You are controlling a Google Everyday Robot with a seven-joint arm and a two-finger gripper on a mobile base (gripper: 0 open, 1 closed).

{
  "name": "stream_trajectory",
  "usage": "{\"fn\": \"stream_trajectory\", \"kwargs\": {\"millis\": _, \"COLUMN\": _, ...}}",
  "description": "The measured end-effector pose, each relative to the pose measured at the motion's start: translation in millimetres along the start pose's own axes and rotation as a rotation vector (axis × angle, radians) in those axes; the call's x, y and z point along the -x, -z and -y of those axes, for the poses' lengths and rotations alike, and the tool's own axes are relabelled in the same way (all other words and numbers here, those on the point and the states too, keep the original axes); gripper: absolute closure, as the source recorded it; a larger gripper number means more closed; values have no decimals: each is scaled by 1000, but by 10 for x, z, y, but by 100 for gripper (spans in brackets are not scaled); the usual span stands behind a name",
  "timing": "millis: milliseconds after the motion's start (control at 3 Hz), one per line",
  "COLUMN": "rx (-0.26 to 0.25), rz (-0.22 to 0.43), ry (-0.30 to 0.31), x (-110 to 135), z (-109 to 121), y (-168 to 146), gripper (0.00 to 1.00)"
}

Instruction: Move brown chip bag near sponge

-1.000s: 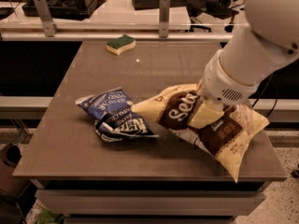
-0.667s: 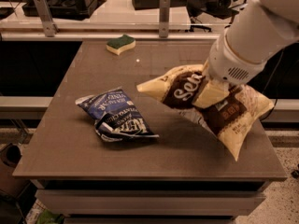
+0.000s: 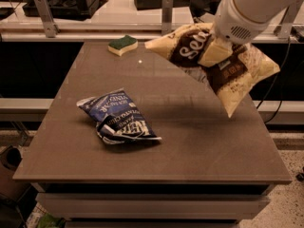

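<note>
While hanging clear of counter (image 3: 190, 146), brown chip bag (image 3: 240, 72) is hovering tilted over far right area, its left corner pointing toward sponge (image 3: 122, 44). Hand (image 3: 214, 52) is clamping bag's upper middle, fingers closed on it, arm reaching in from top right. Sponge is lying near counter's far edge, just left of bag, apart from it. Blue and white chip bag (image 3: 118, 118) is lying crumpled left of centre, well apart from both.

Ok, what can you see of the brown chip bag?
The brown chip bag is large and glossy, dark brown with cream-yellow edges and white script lettering. It hangs tilted above the table's far right part, touching only the tool, which grips its upper middle. One corner points toward the sponge.
</note>
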State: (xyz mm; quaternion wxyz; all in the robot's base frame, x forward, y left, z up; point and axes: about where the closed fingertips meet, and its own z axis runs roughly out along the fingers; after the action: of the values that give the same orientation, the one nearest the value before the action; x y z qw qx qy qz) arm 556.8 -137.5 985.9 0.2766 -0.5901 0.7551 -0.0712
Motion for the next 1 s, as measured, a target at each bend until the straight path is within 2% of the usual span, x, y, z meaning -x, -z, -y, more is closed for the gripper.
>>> {"fn": "stream_trajectory", "kwargs": {"millis": 333, "rx": -113, "rz": 45, "ry": 22, "x": 204, "z": 555, "y": -15, "gripper": 100}}
{"fn": "stream_trajectory", "kwargs": {"millis": 667, "rx": -179, "rz": 106, "ry": 64, "x": 545, "z": 953, "y": -133, "gripper": 100}}
{"fn": "stream_trajectory", "kwargs": {"millis": 1000, "rx": -214, "rz": 148, "ry": 107, "x": 954, "z": 1213, "y": -397, "gripper": 100}}
